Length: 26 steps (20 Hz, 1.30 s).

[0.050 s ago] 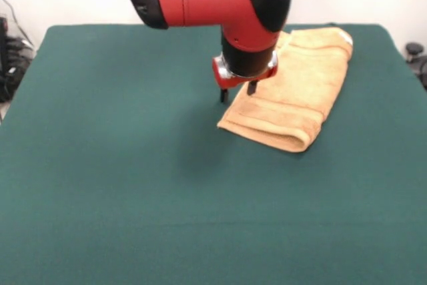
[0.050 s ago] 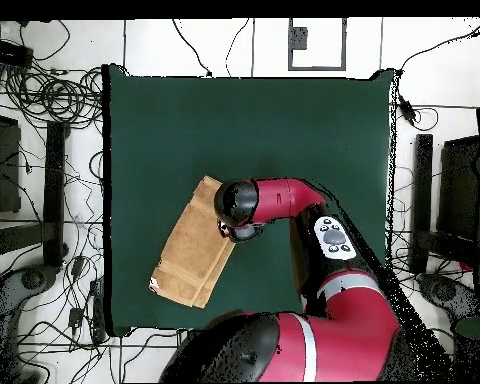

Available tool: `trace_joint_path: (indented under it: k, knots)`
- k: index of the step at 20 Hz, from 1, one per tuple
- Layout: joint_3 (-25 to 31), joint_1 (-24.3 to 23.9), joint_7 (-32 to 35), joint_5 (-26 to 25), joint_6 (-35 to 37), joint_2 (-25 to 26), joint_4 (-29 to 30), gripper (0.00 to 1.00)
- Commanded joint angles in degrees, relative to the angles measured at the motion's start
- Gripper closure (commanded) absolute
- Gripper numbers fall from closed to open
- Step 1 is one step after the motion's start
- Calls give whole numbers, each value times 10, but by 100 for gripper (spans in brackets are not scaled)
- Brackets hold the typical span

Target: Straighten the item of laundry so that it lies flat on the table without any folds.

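- Green table (image 2: pixel 284 130), seen from straight above, cables (image 2: pixel 44 100) strewn over the floor around it.
- Orange-tan towel (image 2: pixel 189 250) lying slantwise near the left edge, folded over on itself, not flat.
- Red and black arm (image 2: pixel 314 290) reaching up from the bottom edge, bent leftward.
- Wrist end (image 2: pixel 239 205) over the towel's right edge; fingers hidden beneath it.

- The orange-tan towel (image 1: pixel 297 91) (image 2: pixel 196 243) lay folded double, its rounded fold facing the front camera
- It sat near a corner of the green counter (image 1: pixel 120 185) (image 2: pixel 284 130)
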Motion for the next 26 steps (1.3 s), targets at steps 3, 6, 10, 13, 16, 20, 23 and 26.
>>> trace_joint_path:
  k: [3,6,10,13,16,20,23,26]
  knots:
    - [4,-12,15,-60,-131,134,-40,100]
    - [4,-13,14,-62,-133,134,-38,100]
    - [5,-14,13,-63,-134,134,-39,100]
    - [3,-12,15,-62,-128,134,-40,100]
    - [-6,-2,31,-67,-132,127,-42,100]
    - [-16,1,31,-82,-142,86,-15,100]
    - [-24,-8,12,-93,-130,38,11,100]
    - [-35,-19,-21,-102,-87,-32,36,100]
